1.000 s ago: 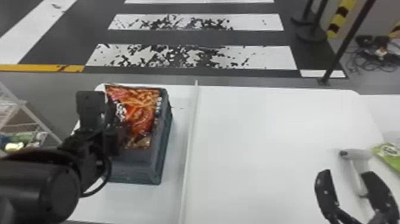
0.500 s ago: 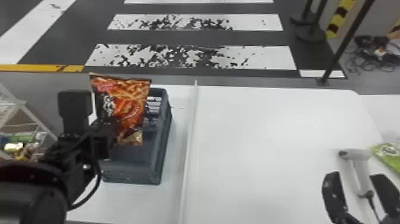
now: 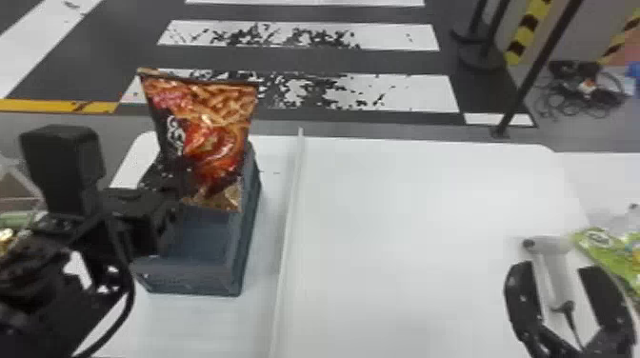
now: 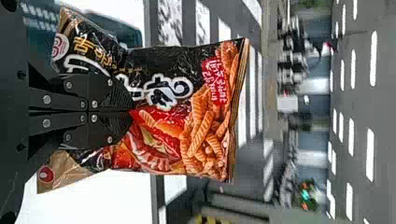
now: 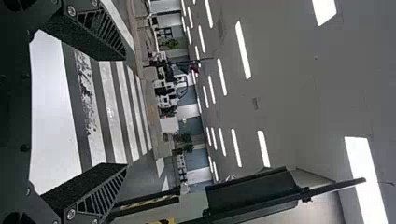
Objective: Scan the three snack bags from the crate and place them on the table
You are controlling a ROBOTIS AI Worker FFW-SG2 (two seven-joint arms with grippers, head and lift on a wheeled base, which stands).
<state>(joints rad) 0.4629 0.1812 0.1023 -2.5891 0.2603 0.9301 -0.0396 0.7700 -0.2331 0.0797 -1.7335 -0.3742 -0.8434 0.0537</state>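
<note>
My left gripper (image 3: 183,178) holds a black and red snack bag (image 3: 209,138) above the dark blue-grey crate (image 3: 190,276) on the left of the table. In the left wrist view the left gripper (image 4: 130,112) is shut on the middle of the lower part of that snack bag (image 4: 201,126). At the table's right side my right gripper (image 3: 562,285) stands open, and the white scanner (image 3: 552,271) shows between its fingers in the head view. In the right wrist view the right gripper (image 5: 125,112) has nothing between its spread fingers.
A raised white strip (image 3: 285,228) runs front to back across the white table (image 3: 405,238), right of the crate. A green bag (image 3: 605,252) lies at the right edge, behind the right gripper. A shelf with goods stands far left.
The left gripper has lifted the snack bag up out of the crate, and the bag now stands more upright. The right gripper has moved slightly, staying open around the scanner's place in the view.
</note>
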